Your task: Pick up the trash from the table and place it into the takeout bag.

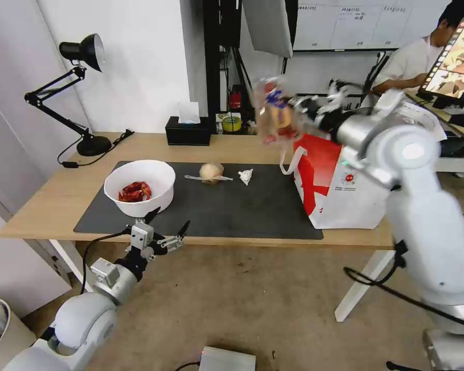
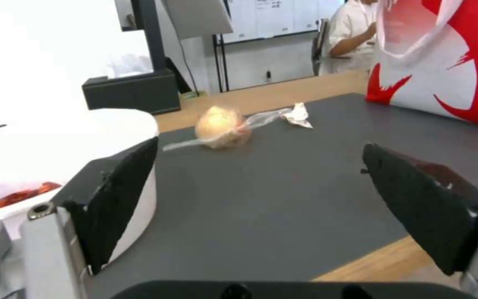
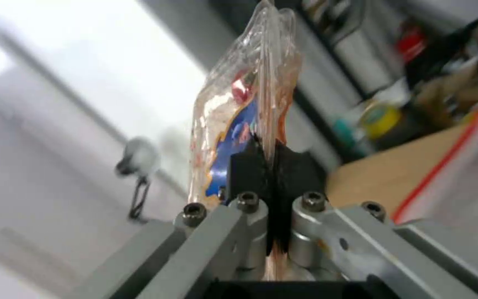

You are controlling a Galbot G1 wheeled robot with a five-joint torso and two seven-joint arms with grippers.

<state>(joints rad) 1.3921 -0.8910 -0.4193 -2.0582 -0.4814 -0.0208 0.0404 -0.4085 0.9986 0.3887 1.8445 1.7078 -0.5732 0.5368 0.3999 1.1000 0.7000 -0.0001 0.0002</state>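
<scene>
Pinching the clear plastic package [image 3: 250, 104], the right gripper [image 3: 272, 166] hangs above the boxy red-and-white takeout bag [image 1: 340, 190]. The left gripper [image 1: 167, 229], fingers spread, sits beside the white round bowl [image 1: 139, 185].

1. The right arm is raised and stretched forward and toward the middle, its forearm roughly level.
2. The right gripper [image 3: 272, 166] has its black pads pressed together, pinching the clear package [image 3: 245, 104].
3. The left arm is low, reaching up and forward.
4. The left gripper [image 1: 167, 226] has its fingers spread wide, holding nothing.
</scene>
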